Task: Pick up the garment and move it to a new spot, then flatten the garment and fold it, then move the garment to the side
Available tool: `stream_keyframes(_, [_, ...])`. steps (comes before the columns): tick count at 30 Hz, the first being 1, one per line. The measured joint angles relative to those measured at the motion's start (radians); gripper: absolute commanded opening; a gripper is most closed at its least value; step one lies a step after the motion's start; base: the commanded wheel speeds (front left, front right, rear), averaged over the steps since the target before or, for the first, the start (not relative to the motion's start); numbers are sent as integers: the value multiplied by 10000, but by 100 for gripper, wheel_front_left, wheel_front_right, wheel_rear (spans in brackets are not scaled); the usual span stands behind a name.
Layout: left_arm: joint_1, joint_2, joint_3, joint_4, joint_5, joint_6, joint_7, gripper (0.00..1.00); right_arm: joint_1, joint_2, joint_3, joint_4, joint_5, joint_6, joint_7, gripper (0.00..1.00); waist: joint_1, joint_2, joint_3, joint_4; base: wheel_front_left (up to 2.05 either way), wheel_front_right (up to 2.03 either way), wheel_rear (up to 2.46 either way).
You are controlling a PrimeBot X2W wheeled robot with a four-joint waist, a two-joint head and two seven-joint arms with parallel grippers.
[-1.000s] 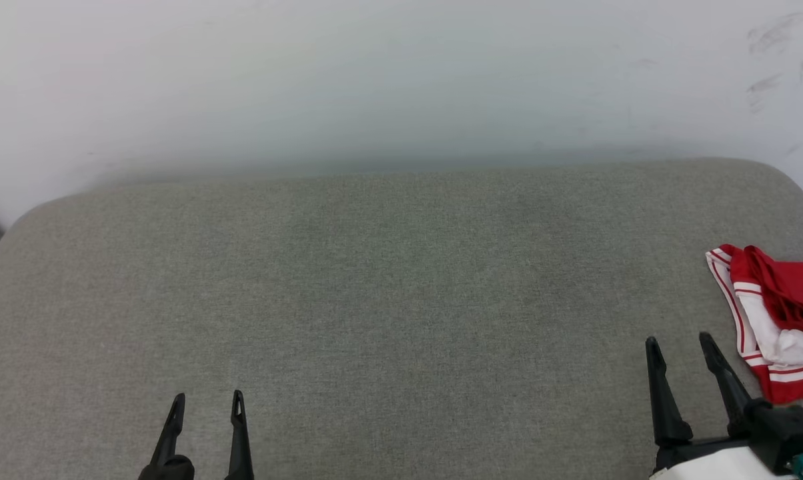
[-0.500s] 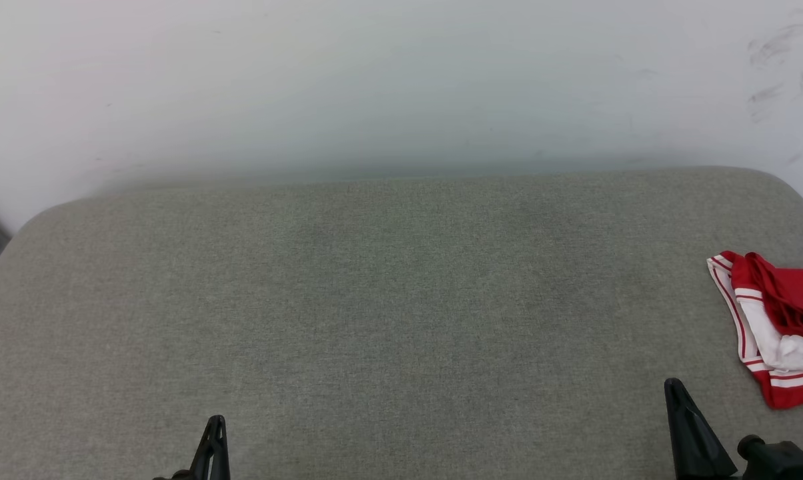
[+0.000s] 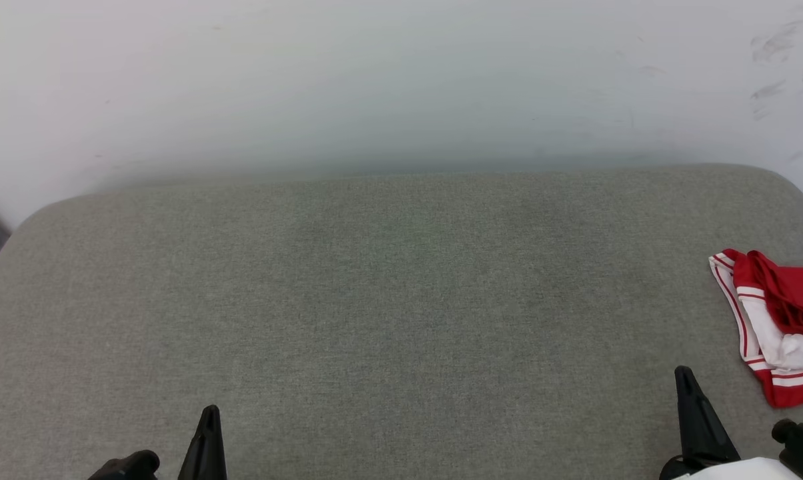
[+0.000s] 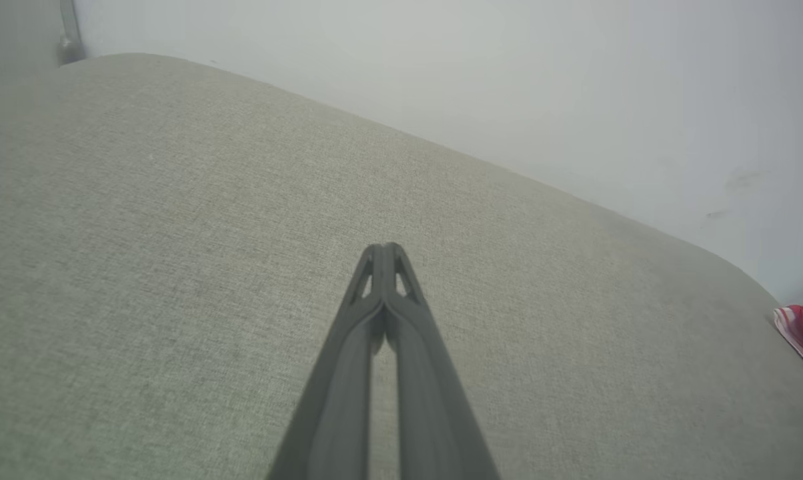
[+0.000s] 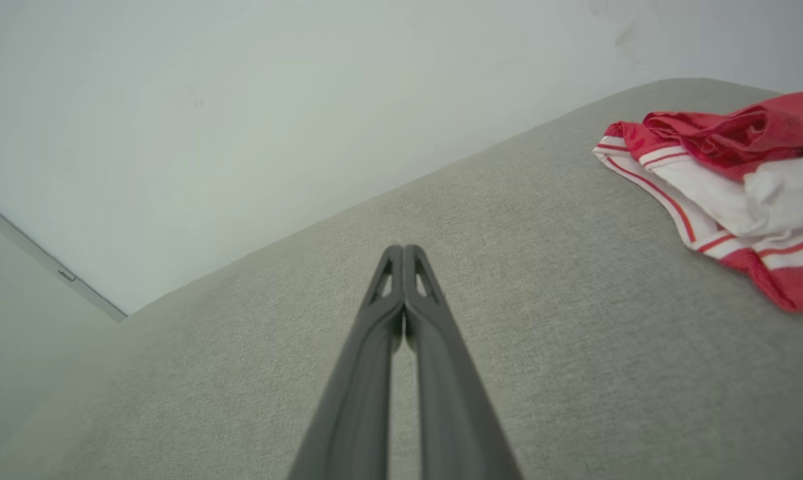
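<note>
Both end effectors have closed since 1 second ago. At that time each one showed 2 dark fingers spread apart. Now the left end effector (image 3: 209,410) shows in the head view as 1 narrow dark point at the lower left, and the right end effector (image 3: 683,371) shows the same way at the lower right. Both also reach less far up that view than before.

In the left wrist view the 2 fingers (image 4: 348,360) are pressed together at the tips, and nothing is between them. The right wrist view shows the same for the right end effector (image 5: 403,251): tips together, nothing held.

Both end effectors are over the wide grey fabric-covered cushion (image 3: 388,300). They do not touch it.

The red jersey T-shirt with white short sleeves and red-and-white striped trim (image 3: 775,320) lies crumpled on the cushion at its right edge, as it did earlier. It is near the right end effector but apart from it, and well apart from the left one.

Behind the cushion stands a white wall (image 3: 375,80) with some dark scuff marks (image 3: 771,47) at its upper right.
</note>
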Motion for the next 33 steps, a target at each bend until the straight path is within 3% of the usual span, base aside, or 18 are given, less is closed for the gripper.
stream_keyframes(33, [-1138, 134, 282, 656, -5127, -604, 1045, 0, -894, -109, -132, 476, 4859, -2, 1068, 0, 0, 0, 119, 19, 0, 0, 0])
